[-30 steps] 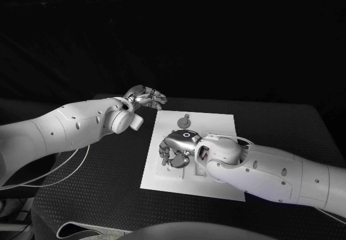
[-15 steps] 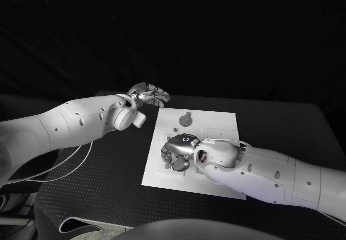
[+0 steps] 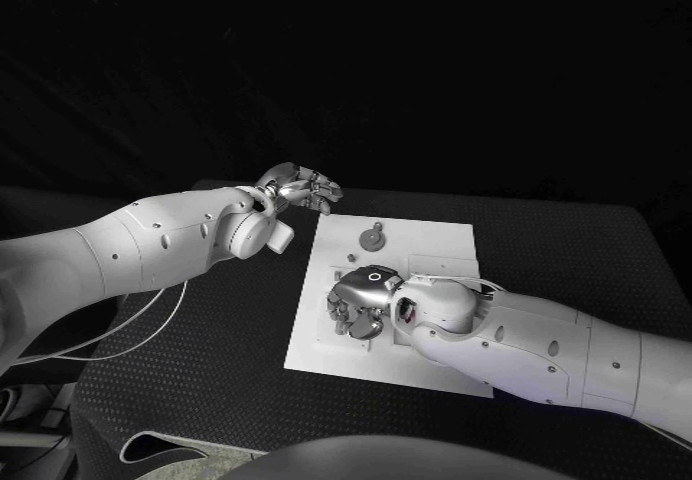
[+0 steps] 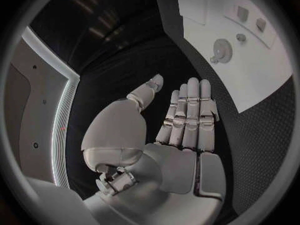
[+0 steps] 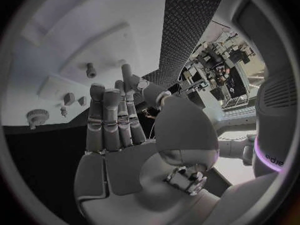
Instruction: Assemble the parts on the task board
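Observation:
The white task board lies in the middle of the black table. A round grey part with a knob sits near its far edge. My right hand hovers over the board's middle with its fingers pointing down at it; they hide what lies below. In the right wrist view this hand has straight fingers and holds a small peg, above the board with another small peg and a toothed round part. My left hand is open beyond the board's far left corner, its palm flat.
Small raised blocks stand on the board past the round part. Black textured table mat surrounds the board on all sides. A white cable hangs under my left arm.
My left hand has stayed where it was. My right hand stays over the middle of the board, holding a small peg.

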Robot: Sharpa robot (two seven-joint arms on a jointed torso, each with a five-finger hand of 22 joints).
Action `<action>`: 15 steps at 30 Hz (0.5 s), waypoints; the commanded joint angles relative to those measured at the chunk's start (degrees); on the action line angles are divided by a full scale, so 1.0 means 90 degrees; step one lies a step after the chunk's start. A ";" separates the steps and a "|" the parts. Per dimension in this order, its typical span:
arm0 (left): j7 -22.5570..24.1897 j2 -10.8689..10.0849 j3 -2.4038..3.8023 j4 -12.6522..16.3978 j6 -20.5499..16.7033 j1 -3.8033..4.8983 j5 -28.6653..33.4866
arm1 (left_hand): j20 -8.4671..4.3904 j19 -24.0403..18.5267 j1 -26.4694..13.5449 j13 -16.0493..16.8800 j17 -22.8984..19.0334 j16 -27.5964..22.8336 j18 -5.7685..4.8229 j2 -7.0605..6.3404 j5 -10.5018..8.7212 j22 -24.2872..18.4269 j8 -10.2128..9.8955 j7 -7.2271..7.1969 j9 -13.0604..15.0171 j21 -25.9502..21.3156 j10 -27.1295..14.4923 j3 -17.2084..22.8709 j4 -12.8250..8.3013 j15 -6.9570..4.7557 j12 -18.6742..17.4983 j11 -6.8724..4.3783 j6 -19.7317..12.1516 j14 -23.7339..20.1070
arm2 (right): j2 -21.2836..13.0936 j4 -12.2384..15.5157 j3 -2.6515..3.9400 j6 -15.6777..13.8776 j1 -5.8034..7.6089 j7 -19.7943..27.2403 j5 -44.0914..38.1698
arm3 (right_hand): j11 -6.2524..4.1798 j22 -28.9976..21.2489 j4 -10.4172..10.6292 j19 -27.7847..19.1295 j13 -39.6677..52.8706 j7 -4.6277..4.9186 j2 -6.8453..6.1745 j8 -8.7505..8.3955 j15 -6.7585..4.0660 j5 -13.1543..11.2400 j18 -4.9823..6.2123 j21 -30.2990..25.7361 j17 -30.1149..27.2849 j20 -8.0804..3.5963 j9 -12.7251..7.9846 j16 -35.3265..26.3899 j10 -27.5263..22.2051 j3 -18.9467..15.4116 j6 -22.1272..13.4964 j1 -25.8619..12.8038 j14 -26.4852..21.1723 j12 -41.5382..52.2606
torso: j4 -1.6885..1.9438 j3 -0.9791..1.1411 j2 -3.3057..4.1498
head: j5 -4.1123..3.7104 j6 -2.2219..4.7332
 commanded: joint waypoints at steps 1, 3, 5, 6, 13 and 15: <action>0.0055 0.0008 0.0006 0.0010 0.0085 0.0009 0.0035 | 0.0008 0.0019 -0.0085 -0.0008 0.0008 -0.0040 -0.0003 -0.0001 -0.0006 -0.0009 0.0026 -0.0014 -0.0010 -0.0043 -0.0029 -0.0025 0.0006 -0.0008 0.0013 -0.0005 -0.0051 0.0046 | 0.0011 -0.0037 -0.0005 0.0057 -0.0005 0.0008 -0.0140 | -0.0002 0.0133 0.0004 0.0025 0.0006 -0.0015 0.0073 0.0035 -0.0043 0.0041 0.0094 0.0029 -0.0009 -0.0039 0.0009 0.0045 0.0029 0.0049 0.0048 -0.0013 -0.0017 0.0037 | 0.0001 -0.0004 -0.0002 | -0.0002 -0.0003; 0.0055 0.0005 0.0006 0.0013 0.0088 0.0009 0.0035 | 0.0008 0.0019 -0.0086 -0.0008 0.0010 -0.0042 -0.0003 -0.0002 -0.0006 -0.0009 0.0027 -0.0014 -0.0011 -0.0043 -0.0029 -0.0026 0.0007 -0.0008 0.0013 -0.0005 -0.0051 0.0046 | 0.0024 -0.0068 -0.0010 0.0054 -0.0005 -0.0003 -0.0169 | -0.0002 0.0133 0.0003 0.0025 0.0008 -0.0015 0.0074 0.0035 -0.0043 0.0042 0.0094 0.0030 -0.0010 -0.0039 0.0010 0.0046 0.0029 0.0050 0.0048 -0.0013 -0.0017 0.0037 | 0.0002 -0.0005 0.0000 | -0.0004 -0.0007; 0.0053 0.0005 0.0006 0.0013 0.0090 0.0009 0.0035 | 0.0008 0.0019 -0.0087 -0.0008 0.0011 -0.0043 -0.0003 -0.0002 -0.0006 -0.0009 0.0027 -0.0014 -0.0011 -0.0044 -0.0030 -0.0026 0.0007 -0.0008 0.0013 -0.0005 -0.0051 0.0046 | 0.0043 -0.0088 -0.0022 0.0052 -0.0007 -0.0040 -0.0203 | -0.0002 0.0134 0.0002 0.0025 0.0009 -0.0015 0.0074 0.0034 -0.0043 0.0042 0.0094 0.0030 -0.0010 -0.0039 0.0010 0.0048 0.0028 0.0051 0.0048 -0.0014 -0.0018 0.0036 | 0.0002 -0.0003 0.0001 | -0.0004 -0.0011; 0.0053 0.0007 0.0006 0.0013 0.0090 0.0009 0.0035 | 0.0008 0.0019 -0.0087 -0.0009 0.0012 -0.0043 -0.0003 -0.0002 -0.0006 -0.0009 0.0027 -0.0014 -0.0011 -0.0044 -0.0030 -0.0026 0.0007 -0.0008 0.0013 -0.0005 -0.0051 0.0046 | 0.0052 -0.0092 -0.0033 0.0060 -0.0010 -0.0048 -0.0224 | -0.0002 0.0134 0.0002 0.0025 0.0010 -0.0015 0.0073 0.0034 -0.0043 0.0041 0.0094 0.0031 -0.0011 -0.0040 0.0011 0.0048 0.0029 0.0052 0.0048 -0.0014 -0.0018 0.0036 | 0.0002 -0.0002 0.0002 | -0.0003 -0.0018; 0.0053 0.0005 0.0006 0.0013 0.0094 0.0009 0.0035 | 0.0009 0.0019 -0.0090 -0.0009 0.0018 -0.0047 -0.0003 -0.0002 -0.0006 -0.0009 0.0030 -0.0014 -0.0012 -0.0044 -0.0030 -0.0027 0.0009 -0.0008 0.0013 -0.0005 -0.0052 0.0047 | 0.0084 -0.0148 -0.0075 0.0029 -0.0044 -0.0079 -0.0298 | -0.0002 0.0133 0.0003 0.0024 0.0014 -0.0015 0.0071 0.0033 -0.0043 0.0042 0.0094 0.0032 -0.0013 -0.0040 0.0013 0.0053 0.0029 0.0056 0.0049 -0.0018 -0.0020 0.0034 | 0.0004 -0.0005 0.0003 | 0.0003 -0.0031; 0.0053 0.0007 0.0006 0.0007 0.0095 0.0009 0.0035 | 0.0008 0.0019 -0.0091 -0.0009 0.0019 -0.0048 -0.0003 -0.0002 -0.0006 -0.0009 0.0030 -0.0014 -0.0013 -0.0044 -0.0030 -0.0027 0.0009 -0.0008 0.0013 -0.0005 -0.0053 0.0047 | 0.0083 -0.0154 -0.0077 0.0071 -0.0046 -0.0077 -0.0334 | -0.0003 0.0133 0.0002 0.0024 0.0016 -0.0015 0.0070 0.0033 -0.0044 0.0042 0.0094 0.0033 -0.0013 -0.0040 0.0013 0.0054 0.0029 0.0057 0.0049 -0.0018 -0.0020 0.0033 | 0.0004 -0.0005 0.0000 | 0.0007 -0.0037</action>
